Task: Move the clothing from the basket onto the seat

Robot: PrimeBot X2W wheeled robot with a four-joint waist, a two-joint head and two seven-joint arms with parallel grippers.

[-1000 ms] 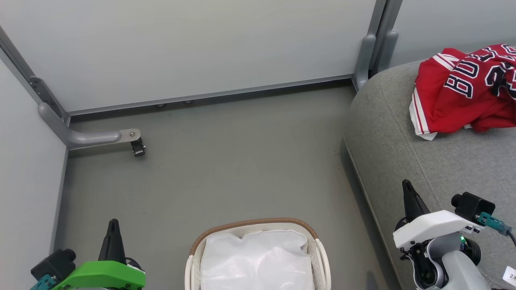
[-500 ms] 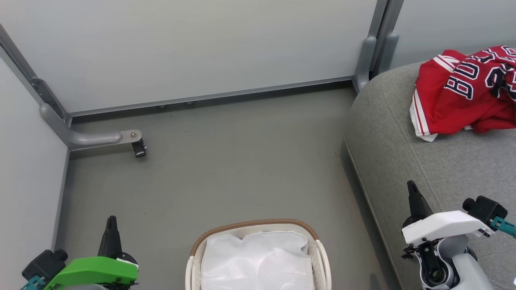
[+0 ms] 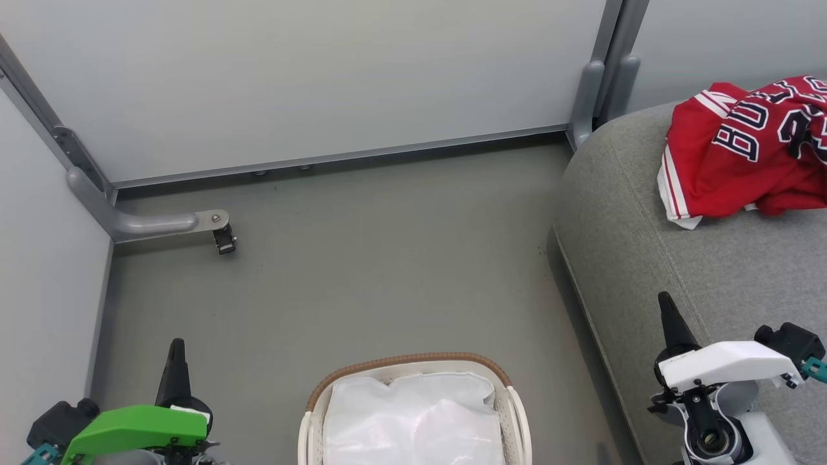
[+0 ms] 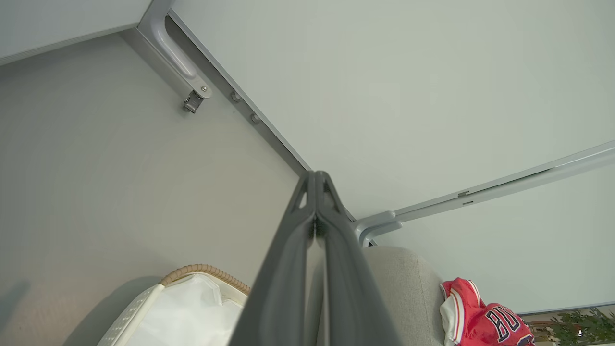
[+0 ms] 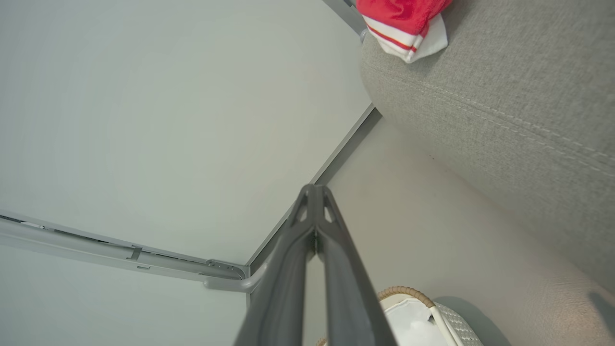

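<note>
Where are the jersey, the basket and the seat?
jersey (image 3: 723, 187), head view, red fabric below the lettering.
basket (image 3: 413, 356), head view, brown far rim.
seat (image 3: 743, 271), head view, bare grey cushion top.

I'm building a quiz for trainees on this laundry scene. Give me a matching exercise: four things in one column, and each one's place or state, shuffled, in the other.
Column 1
1. clothing
2. basket
3. left gripper
4. right gripper

Column 2
A. on the floor, holding a white sheet
B. shut, seen against the seat in the head view
C. crumpled on top of the seat
D. shut, seen against the floor in the head view

Pairs: 1-C, 2-A, 3-D, 4-B
</note>
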